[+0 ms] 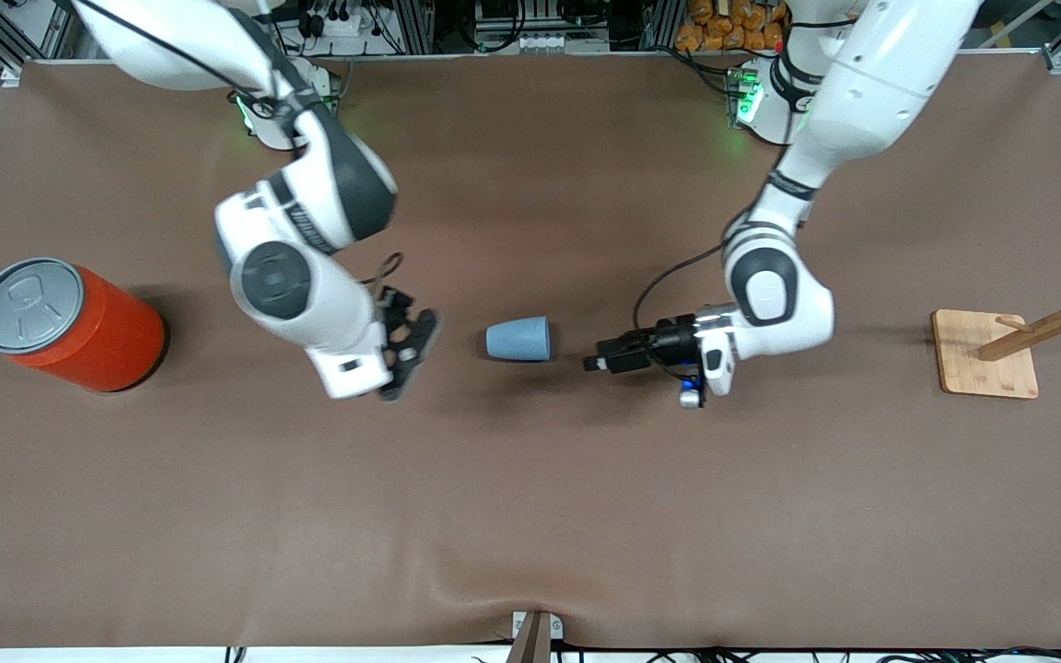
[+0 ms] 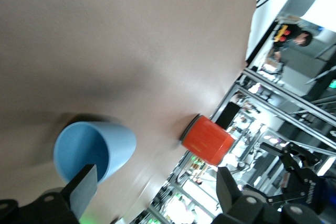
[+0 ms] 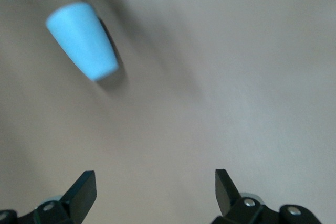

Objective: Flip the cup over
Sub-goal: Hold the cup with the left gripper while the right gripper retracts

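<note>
cup (image 1: 518,339): small, light blue, tapered, no handle. it lay on its side on the brown table cover (image 1: 530,516) near the middle of the table, between the two grippers. its narrow closed base pointed toward the right arm's end, and its wide mouth pointed toward the left arm's end. the left wrist view looked into the mouth of the cup (image 2: 93,150), where the inside was a deeper blue. the right wrist view showed the outside wall and closed base of the cup (image 3: 82,40), with a shadow under it. nothing touched it.

left gripper (image 1: 597,359): black, turned sideways and held low over the table just beside the cup's mouth. its fingers (image 2: 84,188) were spread wide and empty, and one of them reached the rim of the cup in the wrist view, though contact could not be confirmed.

right gripper (image 1: 409,348): black, held over the table on the base side of the cup, a little apart from it. its fingers (image 3: 81,190) were spread wide and gripped nothing.

orange can (image 1: 70,322): a large cylinder with a grey metal lid, standing upright at the right arm's end of the table, well apart from the cup. it also showed in the left wrist view (image 2: 208,140).

wooden rack (image 1: 1028,345): a square base with a slanted pegged post, standing at the left arm's end of the table.
</note>
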Controlling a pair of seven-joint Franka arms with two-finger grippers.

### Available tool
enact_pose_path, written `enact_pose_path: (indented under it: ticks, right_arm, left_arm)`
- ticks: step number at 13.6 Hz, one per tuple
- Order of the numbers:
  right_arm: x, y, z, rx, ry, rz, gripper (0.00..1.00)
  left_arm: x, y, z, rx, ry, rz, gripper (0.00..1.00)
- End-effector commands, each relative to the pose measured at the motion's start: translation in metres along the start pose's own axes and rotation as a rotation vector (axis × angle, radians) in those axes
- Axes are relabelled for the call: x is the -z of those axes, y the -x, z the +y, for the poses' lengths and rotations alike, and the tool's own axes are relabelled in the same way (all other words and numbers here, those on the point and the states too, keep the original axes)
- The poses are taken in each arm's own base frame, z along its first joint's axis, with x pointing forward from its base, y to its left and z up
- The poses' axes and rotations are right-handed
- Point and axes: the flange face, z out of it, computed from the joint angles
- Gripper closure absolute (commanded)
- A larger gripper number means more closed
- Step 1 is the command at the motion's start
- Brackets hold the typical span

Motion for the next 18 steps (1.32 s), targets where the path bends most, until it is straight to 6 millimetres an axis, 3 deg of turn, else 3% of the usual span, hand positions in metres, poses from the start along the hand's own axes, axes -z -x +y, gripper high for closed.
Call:
enact_pose_path:
  ticks: [1, 5, 6, 8, 10, 11, 13, 16, 17, 18]
  right_arm:
    - [0.032, 0.052, 0.026, -0.115, -0.02, -0.027, 0.0]
    - [0.058, 0.108, 0.06, -0.274, -0.036, -0.043, 0.0]
    - [0.066, 0.127, 0.067, -0.318, -0.048, -0.058, 0.0]
    - [0.077, 0.158, 0.077, -0.376, -0.078, -0.084, 0.0]
    - [0.077, 0.171, 0.072, -0.531, -0.119, -0.145, 0.0]
    - [0.084, 0.175, 0.062, -0.623, -0.127, -0.182, 0.0]
    - [0.102, 0.172, 0.041, -0.763, -0.1, -0.201, 0.0]
    - [0.109, 0.191, 0.052, -0.828, -0.102, -0.194, 0.0]
    - [0.109, 0.202, 0.059, -0.836, -0.115, -0.198, 0.0]
    - [0.111, 0.207, 0.061, -0.842, -0.119, -0.197, 0.0]
  left_arm:
    - [-0.018, -0.003, -0.012, -0.051, 0.06, 0.038, 0.0]
    - [-0.055, 0.012, -0.025, -0.022, 0.076, 0.024, 0.01]
    - [-0.067, 0.015, -0.031, -0.022, 0.062, 0.033, 0.04]
    - [-0.068, 0.012, -0.033, -0.017, 0.056, 0.05, 0.14]
    - [-0.072, 0.012, -0.038, -0.01, 0.053, 0.048, 0.15]
    - [-0.073, 0.012, -0.037, -0.002, 0.062, 0.052, 0.2]
    - [-0.092, 0.027, -0.037, 0.018, 0.08, 0.04, 0.46]
    - [-0.096, 0.026, -0.035, 0.009, 0.089, 0.041, 0.91]
    - [-0.096, 0.025, -0.036, 0.014, 0.09, 0.044, 1.0]
    - [-0.095, 0.024, -0.036, 0.02, 0.096, 0.049, 1.0]
